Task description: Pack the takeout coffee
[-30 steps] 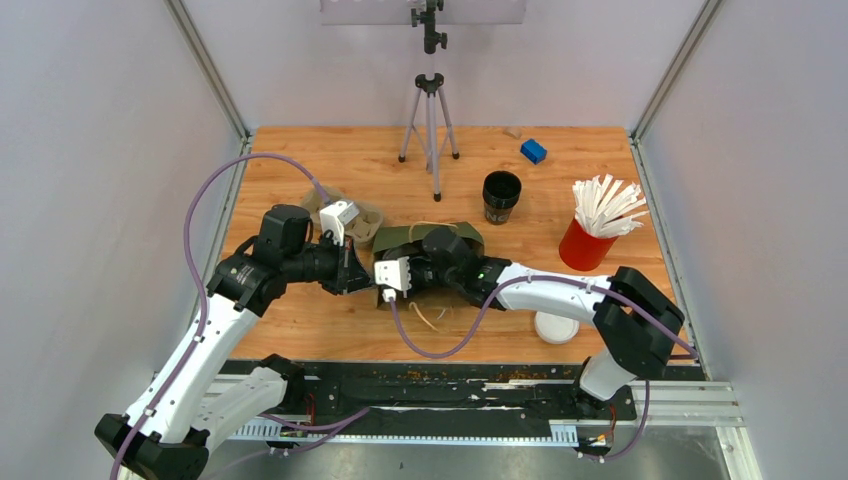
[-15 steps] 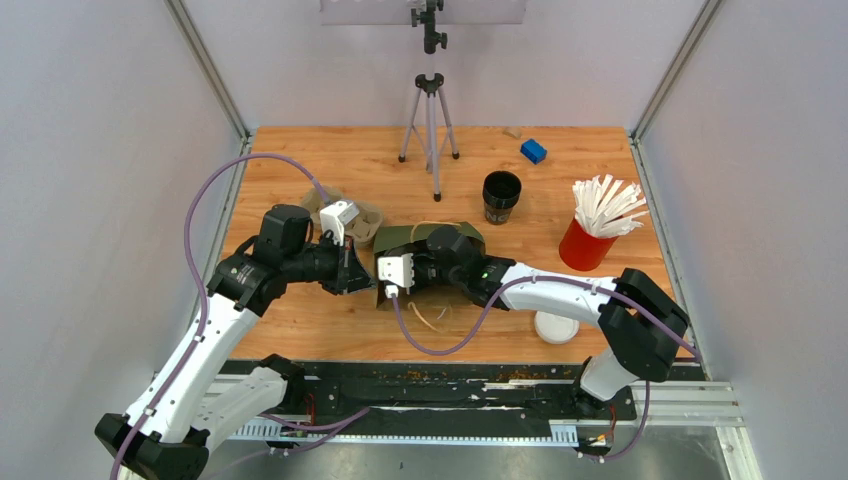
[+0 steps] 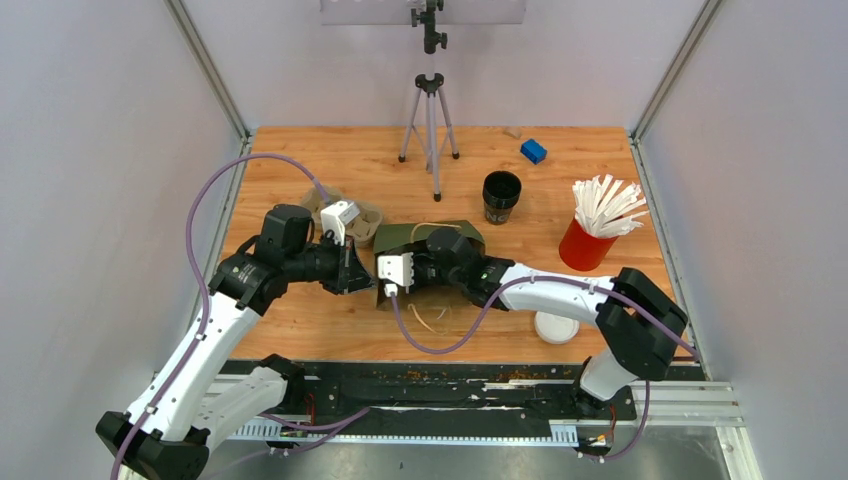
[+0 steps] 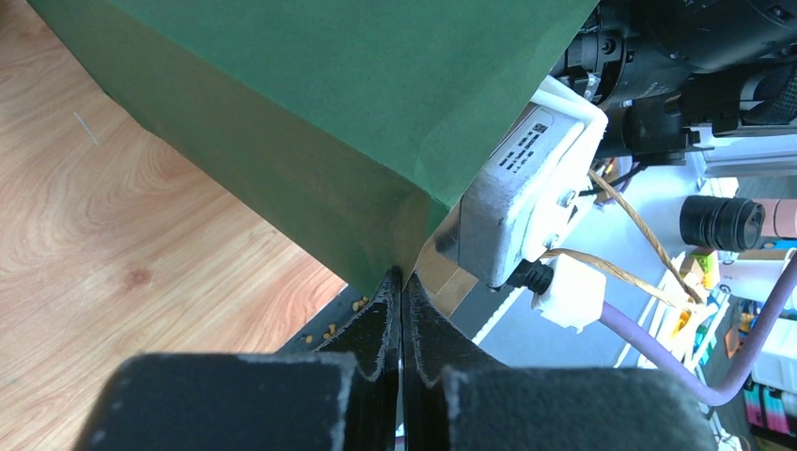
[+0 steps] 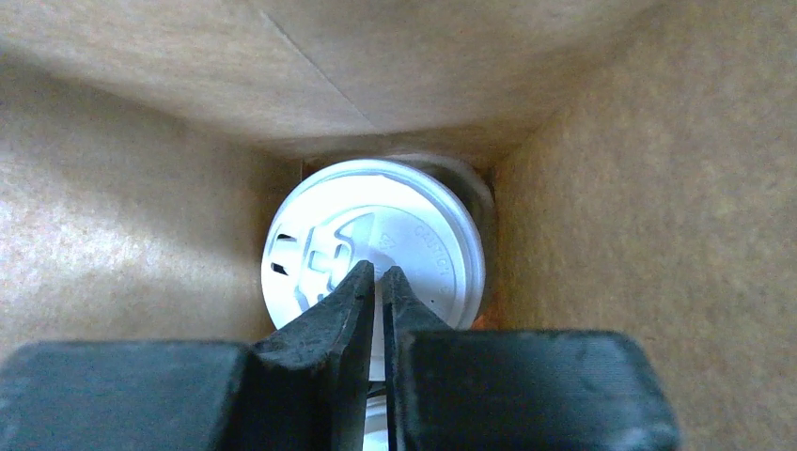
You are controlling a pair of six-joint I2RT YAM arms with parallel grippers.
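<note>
The green paper bag (image 3: 455,233) stands upright at mid-table (image 3: 300,320), mouth up. The left gripper (image 4: 402,278) is closed on the bag's mouth edge at a corner fold. The right gripper (image 5: 378,274) is well inside the bag, and brown inner walls crowd it above and on both sides, leaving little clearance. Its fingers are drawn almost together with only a slit between them; whether they pinch anything cannot be told. Two takeout coffees sit at the bottom of the bag, one lid facing the camera and the other mostly hidden by the fingers. The clearer lid is white, round and embossed, with a sip slot; the cup body is hidden. Outside, bare wood lies in front of the bag. A loose white lid (image 3: 556,327) rests near the right arm, well apart from the bag.
</note>
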